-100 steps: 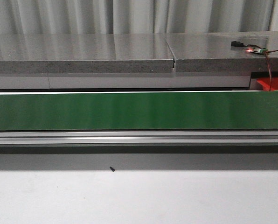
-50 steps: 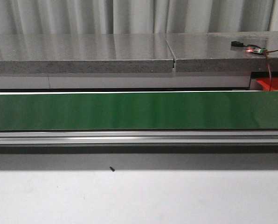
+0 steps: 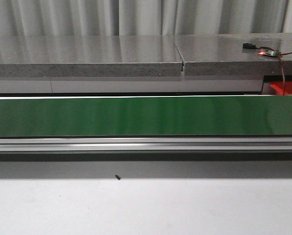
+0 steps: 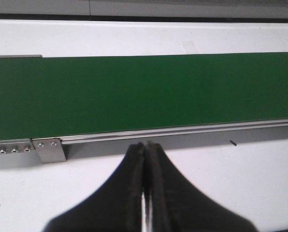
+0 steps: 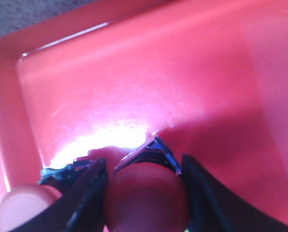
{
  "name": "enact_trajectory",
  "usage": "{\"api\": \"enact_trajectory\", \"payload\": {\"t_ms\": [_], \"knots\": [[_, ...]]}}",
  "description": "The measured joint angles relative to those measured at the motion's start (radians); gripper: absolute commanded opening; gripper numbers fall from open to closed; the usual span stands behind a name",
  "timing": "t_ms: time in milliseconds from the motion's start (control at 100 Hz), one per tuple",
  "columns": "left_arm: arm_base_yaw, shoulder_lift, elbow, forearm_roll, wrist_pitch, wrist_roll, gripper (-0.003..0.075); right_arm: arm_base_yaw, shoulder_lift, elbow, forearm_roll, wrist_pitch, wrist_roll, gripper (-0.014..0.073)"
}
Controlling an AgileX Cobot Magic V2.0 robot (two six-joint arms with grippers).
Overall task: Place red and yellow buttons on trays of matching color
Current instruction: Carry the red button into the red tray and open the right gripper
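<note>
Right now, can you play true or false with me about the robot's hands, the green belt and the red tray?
1. The green belt has buttons riding on it. False: its whole visible length is bare.
2. The left gripper is shut with nothing in it. True.
3. The right gripper is over the red tray. True.
4. The right gripper is empty. False: a round red button sits between its fingers.
5. A yellow tray sits beside the belt. False: no yellow tray shows in any view.
</note>
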Motion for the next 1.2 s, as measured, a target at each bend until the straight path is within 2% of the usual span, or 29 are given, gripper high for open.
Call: {"api": "enact_trajectory", "payload": {"t_ms": [110, 260, 340, 880, 980, 1200], "knots": [[0.000, 0.000, 0.000, 0.000, 0.000, 0.000, -0.0019, 0.000, 0.008, 0.000, 0.000, 0.000, 0.000, 0.0283], [0.000, 0.000, 0.000, 0.000, 0.000, 0.000, -0.0019, 0.000, 0.008, -0.002, 0.002, -0.002, 0.000, 0.0487], [0.000, 0.000, 0.000, 0.000, 0.000, 0.000, -0.0019, 0.000, 0.008, -0.002, 0.004, -0.005, -0.002, 0.0536], [0.000, 0.000, 0.000, 0.000, 0.000, 0.000, -0.0019, 0.002, -0.054, -0.002, 0.010, -0.021, -0.011, 0.0519], [0.000, 0.000, 0.000, 0.000, 0.000, 0.000, -0.0019, 0.011, -0.100, -0.002, 0.010, -0.015, -0.014, 0.0471], [0.000, 0.000, 0.000, 0.000, 0.000, 0.000, -0.0019, 0.061, -0.206, -0.002, 0.012, 0.017, -0.014, 0.0280]]}}
